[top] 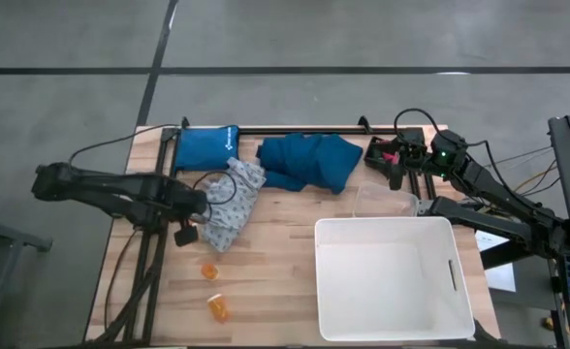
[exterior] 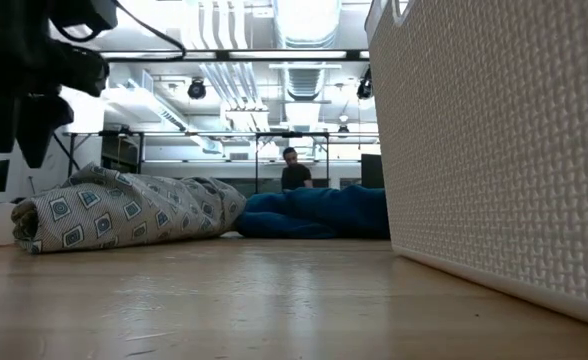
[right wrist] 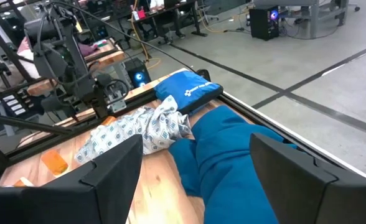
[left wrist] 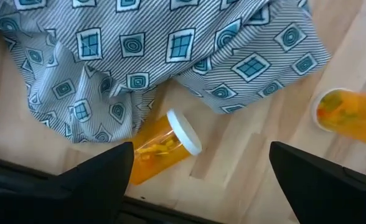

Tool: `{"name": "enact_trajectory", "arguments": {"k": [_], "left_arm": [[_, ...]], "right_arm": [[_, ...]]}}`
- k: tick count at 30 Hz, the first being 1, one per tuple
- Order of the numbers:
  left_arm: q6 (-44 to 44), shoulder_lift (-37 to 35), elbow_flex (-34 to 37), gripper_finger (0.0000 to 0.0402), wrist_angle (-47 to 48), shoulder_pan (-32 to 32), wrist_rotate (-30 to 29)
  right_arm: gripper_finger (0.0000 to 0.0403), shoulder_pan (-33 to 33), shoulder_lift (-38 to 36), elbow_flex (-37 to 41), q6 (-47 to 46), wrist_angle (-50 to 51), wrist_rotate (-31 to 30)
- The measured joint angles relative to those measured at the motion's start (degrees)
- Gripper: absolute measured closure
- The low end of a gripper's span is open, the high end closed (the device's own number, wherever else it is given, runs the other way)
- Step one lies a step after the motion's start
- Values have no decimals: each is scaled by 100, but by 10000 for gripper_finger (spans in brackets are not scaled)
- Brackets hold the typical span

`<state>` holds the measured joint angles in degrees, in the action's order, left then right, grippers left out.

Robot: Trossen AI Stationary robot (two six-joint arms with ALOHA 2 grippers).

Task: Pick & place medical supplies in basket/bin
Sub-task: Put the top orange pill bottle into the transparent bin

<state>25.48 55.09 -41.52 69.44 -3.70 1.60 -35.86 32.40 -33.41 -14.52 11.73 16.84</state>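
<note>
Your left gripper point(top: 190, 221) hangs over the left-centre of the table with its jaws spread wide and holding nothing, right at the near edge of the pale patterned garment point(top: 231, 206). Its wrist view shows why it sits there: an orange pill bottle point(left wrist: 161, 147) lies on its side just beside the cloth's edge, between the two fingers, so you look lined up to take that bottle rather than the fabric. A second orange bottle point(left wrist: 347, 114) lies a little apart from the first. In the high view, two bottles rest on bare wood nearer you, one point(top: 209, 270) close to the garment and another point(top: 218, 307) further toward the near edge. Your right gripper point(top: 398, 160) waits at the far right corner, jaws also spread and empty, looking across the dark teal garment point(top: 309, 160), which is bunched along the far side between a bright blue pouch point(top: 205, 147) and that arm. The white tub point(top: 462, 310) sits at the near right, empty as far as the high view shows, well apart from the bottles, so every item needs a carry across the table point(top: 275, 252). The top is pale wooden planking. Beyond it lies a grey floor with dark lines, and the low view shows a person point(exterior: 294, 172) far behind.
</note>
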Motion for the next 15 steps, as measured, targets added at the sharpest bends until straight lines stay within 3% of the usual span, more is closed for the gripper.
{"name": "enact_trajectory", "arguments": {"k": [8,13,15], "left_arm": [[373,140,-109,27,-273,0,334],[-514,166,-208,27,227,0,264],[-384,167,-205,28,291,0,265]], "right_arm": [[113,1,0,0,0,0,0],[108,1,0,0,0,0,0],[109,0,0,0,0,0,0]]}}
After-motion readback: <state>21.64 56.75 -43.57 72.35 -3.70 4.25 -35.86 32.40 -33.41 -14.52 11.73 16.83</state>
